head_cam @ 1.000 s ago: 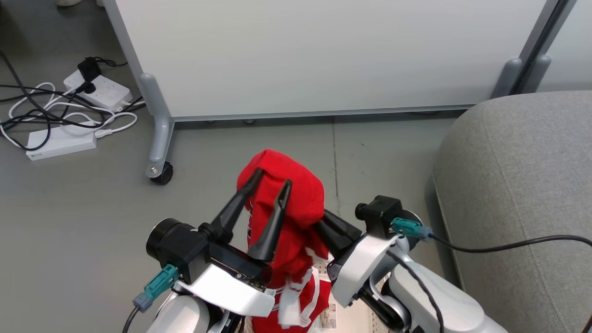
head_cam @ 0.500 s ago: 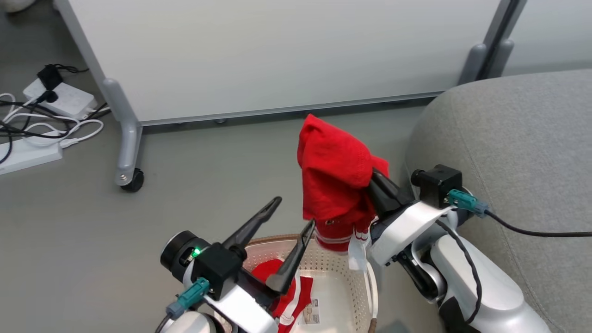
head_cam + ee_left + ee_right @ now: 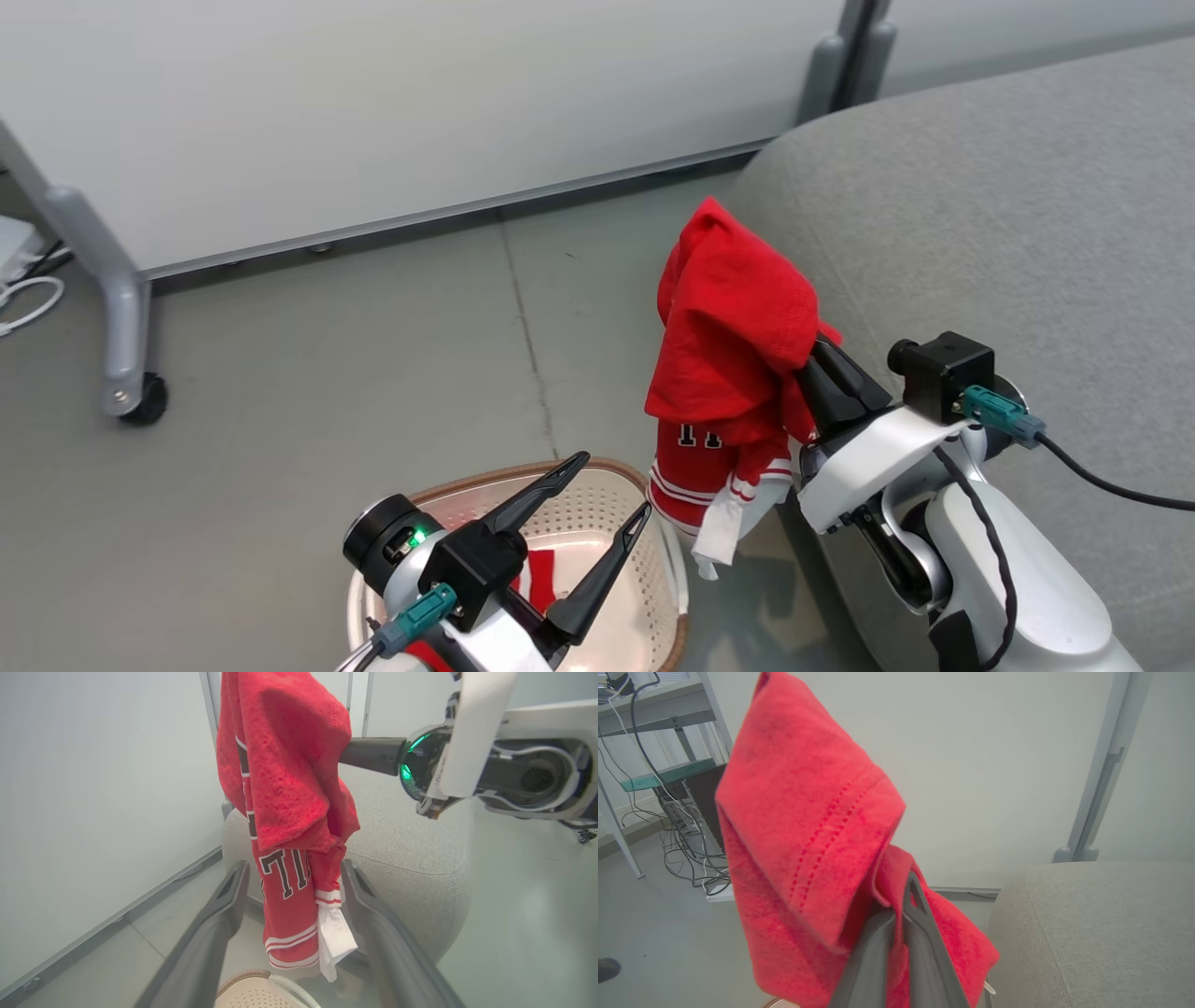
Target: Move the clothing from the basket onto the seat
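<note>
Clothing, two pieces: one red jersey (image 3: 738,317) pinched in the right pincer (image 3: 820,366), whose fingers are pressed together on it, hanging by the seat (image 3: 980,205) at its rounded corner, above the floor (image 3: 308,373); one red piece (image 3: 534,571) lying in the basket (image 3: 448,487); basket, one, on the floor beside the seat; left pincer (image 3: 614,483) spread, empty, over the basket; left wrist view adds dark lettering (image 3: 285,872) and white trim (image 3: 334,933); right wrist view adds cables (image 3: 677,858).

The grey floor (image 3: 327,373) carries the basket (image 3: 611,490), the seat (image 3: 980,205) and a wheeled partition (image 3: 373,112).
</note>
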### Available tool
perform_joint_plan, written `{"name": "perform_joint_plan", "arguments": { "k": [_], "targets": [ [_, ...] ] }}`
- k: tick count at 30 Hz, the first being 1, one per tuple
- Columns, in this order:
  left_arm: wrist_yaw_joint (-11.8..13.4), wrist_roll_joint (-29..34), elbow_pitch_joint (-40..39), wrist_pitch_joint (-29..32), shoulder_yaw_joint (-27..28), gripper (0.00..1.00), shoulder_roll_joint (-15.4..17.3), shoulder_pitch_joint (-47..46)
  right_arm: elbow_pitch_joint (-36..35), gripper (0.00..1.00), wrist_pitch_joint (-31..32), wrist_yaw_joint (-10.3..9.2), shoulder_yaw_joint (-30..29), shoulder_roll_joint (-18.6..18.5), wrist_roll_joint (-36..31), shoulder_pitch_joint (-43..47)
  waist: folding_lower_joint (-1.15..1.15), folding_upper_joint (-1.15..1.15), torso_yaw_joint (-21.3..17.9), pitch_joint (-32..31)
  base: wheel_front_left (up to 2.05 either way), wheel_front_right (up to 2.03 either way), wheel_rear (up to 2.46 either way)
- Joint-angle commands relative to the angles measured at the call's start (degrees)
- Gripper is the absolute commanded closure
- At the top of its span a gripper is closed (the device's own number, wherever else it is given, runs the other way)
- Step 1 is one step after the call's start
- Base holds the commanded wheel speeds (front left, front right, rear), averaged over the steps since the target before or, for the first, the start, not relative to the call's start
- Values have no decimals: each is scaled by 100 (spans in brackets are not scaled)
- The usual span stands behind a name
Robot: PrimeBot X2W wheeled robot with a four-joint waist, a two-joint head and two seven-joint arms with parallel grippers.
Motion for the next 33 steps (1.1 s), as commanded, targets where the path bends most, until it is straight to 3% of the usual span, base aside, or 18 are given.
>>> {"name": "perform_joint_plan", "arguments": {
  "k": [1, 17, 25, 33],
  "targets": [
    [-22, 8, 6, -19, 9, 0, 24, -119, -73, 100, 56, 13, -63, -30, -45, 71, 0, 0, -220, 91, 0, 0, 0],
    [10, 41, -197, 120, -92, 0, 223, -338, -726, 100, 256, 13, -926, 14, -180, 158, 0, 0, -1223, 601, 0, 0, 0],
    [11, 107, -390, 241, -47, 0, 364, -605, -551, 100, 73, 13, -1474, -169, 62, -696, 0, 0, -1302, 1045, 0, 0, 0],
    [-35, 205, -615, 366, -21, 0, 565, -1013, -85, 100, -212, 13, -2096, -677, 279, -1917, 0, 0, -1139, 1694, 0, 0, 0]
  ]
}}
